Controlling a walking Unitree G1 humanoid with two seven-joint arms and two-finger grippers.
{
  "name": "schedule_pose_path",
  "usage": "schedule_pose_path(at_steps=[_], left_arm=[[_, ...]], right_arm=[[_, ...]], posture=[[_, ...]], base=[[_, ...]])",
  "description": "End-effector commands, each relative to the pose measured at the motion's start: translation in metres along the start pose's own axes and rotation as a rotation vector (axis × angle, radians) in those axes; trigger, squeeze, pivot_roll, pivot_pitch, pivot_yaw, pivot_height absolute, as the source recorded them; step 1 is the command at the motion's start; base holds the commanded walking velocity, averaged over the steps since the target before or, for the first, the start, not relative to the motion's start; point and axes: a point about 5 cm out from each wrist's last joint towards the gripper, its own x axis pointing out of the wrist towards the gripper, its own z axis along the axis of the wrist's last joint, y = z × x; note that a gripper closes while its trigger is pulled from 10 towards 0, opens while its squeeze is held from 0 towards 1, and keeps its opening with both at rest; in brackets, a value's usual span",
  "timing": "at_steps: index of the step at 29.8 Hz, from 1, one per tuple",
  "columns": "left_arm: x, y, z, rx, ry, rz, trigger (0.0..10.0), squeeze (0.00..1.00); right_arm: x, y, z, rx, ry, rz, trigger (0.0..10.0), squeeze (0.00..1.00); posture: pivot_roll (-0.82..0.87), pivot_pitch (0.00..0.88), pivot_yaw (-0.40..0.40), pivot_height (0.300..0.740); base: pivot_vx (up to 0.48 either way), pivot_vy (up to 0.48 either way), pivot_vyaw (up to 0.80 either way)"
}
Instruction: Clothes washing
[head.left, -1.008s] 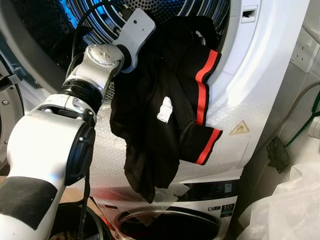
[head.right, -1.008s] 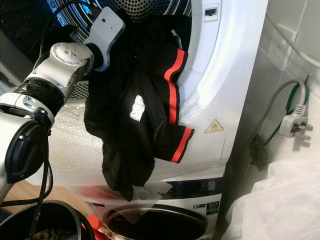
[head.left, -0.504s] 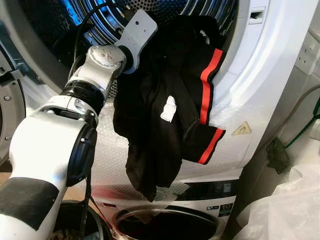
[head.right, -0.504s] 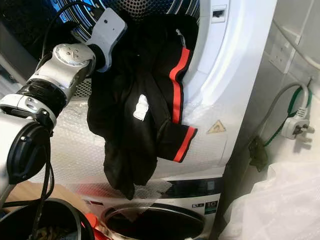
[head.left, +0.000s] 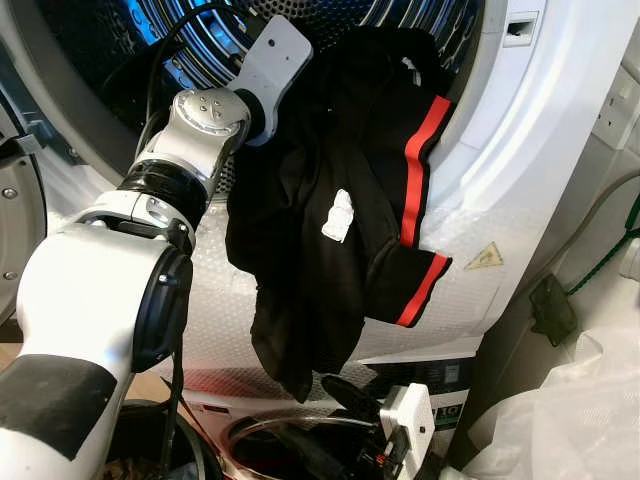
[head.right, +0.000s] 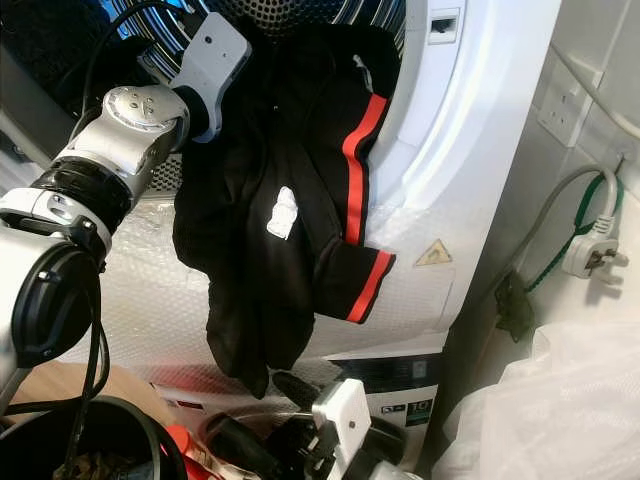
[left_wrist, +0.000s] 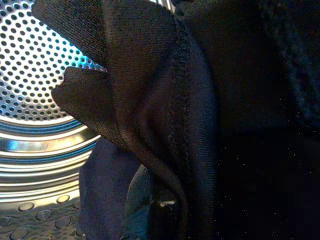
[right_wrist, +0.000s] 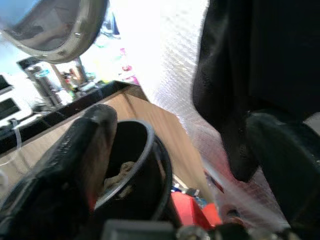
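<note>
Black garment: a dark piece of clothing with red stripes (head.left: 340, 190) hangs half in, half out of the upper machine, its top over the rim of the drum opening and its lower end dangling down the white front panel (head.left: 470, 200).
Left gripper: reaches into the drum (head.left: 200, 40) behind the cloth; the left wrist view shows dark fabric close against the perforated steel wall, but I cannot tell whether the fingers are together or apart.
Right gripper: the right gripper (right_wrist: 175, 165) comes up from below, under the hanging hem, fingers apart with nothing between them.
Risk of slipping: most of the garment's weight seems to hang outside, so if the left arm lets go or pulls back, the cloth could slide off the rim and drop.
Risk of snagging: the red-striped cuff (head.left: 418, 290) lies against the panel and could catch between door seal and rim if it is not pushed fully in.
Risk of a poor grasp: the right gripper may pinch only a loose fold, and the rest would trail out.
Drum contents: dark fabric already lies at the drum's mouth; deeper contents are hidden.
Dark bin: a round black bin (right_wrist: 145, 170) stands low beside the machines, with something pale inside, too unclear to name.
Lower machine: its round door (head.left: 300, 440) sits beneath, contents not visible.
</note>
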Motion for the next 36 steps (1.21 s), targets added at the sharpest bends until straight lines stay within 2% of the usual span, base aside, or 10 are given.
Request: schedule_pose_path(at_steps=[1,3,5,11,14,16,20,23,31,36], left_arm=[[-0.002,-0.005,-0.018,0.001,0.068,-0.024,10.0,0.07],[-0.001,-0.006,-0.017,-0.002,0.064,-0.029,10.0,0.07],[-0.001,-0.007,-0.016,-0.006,0.062,-0.03,10.0,0.07],[0.0,-0.009,-0.017,-0.009,0.06,-0.035,10.0,0.07],[0.0,-0.01,-0.019,-0.012,0.061,-0.043,10.0,0.07],[0.0,-0.011,-0.02,-0.005,0.067,-0.051,10.0,0.07],[-0.002,-0.009,-0.022,-0.005,0.07,-0.044,10.0,0.07],[-0.002,-0.007,-0.022,-0.009,0.07,-0.039,10.0,0.07],[-0.002,-0.008,-0.023,-0.014,0.068,-0.038,10.0,0.07],[-0.002,-0.008,-0.022,-0.017,0.062,-0.041,10.0,0.06]], right_arm=[[0.003,0.003,0.002,-0.013,0.005,-0.004,10.0,0.0],[0.0,-0.011,0.0,-0.041,0.015,-0.123,10.0,0.0],[-0.002,-0.015,-0.002,-0.046,0.021,-0.168,10.0,0.0],[-0.001,-0.018,-0.006,-0.012,0.03,-0.209,10.0,0.0],[0.002,-0.015,-0.008,0.011,0.019,-0.213,10.0,0.0],[0.005,-0.009,-0.008,0.074,-0.024,-0.2,10.0,0.0],[0.006,0.005,-0.006,0.143,-0.053,-0.109,10.0,0.0],[0.006,0.005,-0.006,0.133,-0.053,-0.119,10.0,0.0],[0.013,-0.017,0.005,0.085,-0.139,-0.343,10.0,0.0],[0.014,-0.02,0.009,0.08,-0.161,-0.398,10.0,0.0]], posture=[[-0.32,0.0,0.138,0.74],[-0.33,0.0,0.141,0.74],[-0.33,0.0,0.143,0.74],[-0.34,0.0,0.148,0.74],[-0.33,0.0,0.146,0.74],[-0.33,0.0,0.143,0.74],[-0.33,0.0,0.141,0.74],[-0.34,0.0,0.14,0.74],[-0.34,0.0,0.135,0.74],[-0.35,0.0,0.138,0.74]], base=[[0.0,0.0,0.0],[0.0,0.0,0.0],[0.0,0.0,0.0],[0.0,0.0,0.0],[0.0,0.0,0.0],[0.0,0.0,0.0],[0.0,0.0,0.0],[0.0,0.0,0.0],[0.0,0.0,0.0],[0.0,0.0,0.0]])
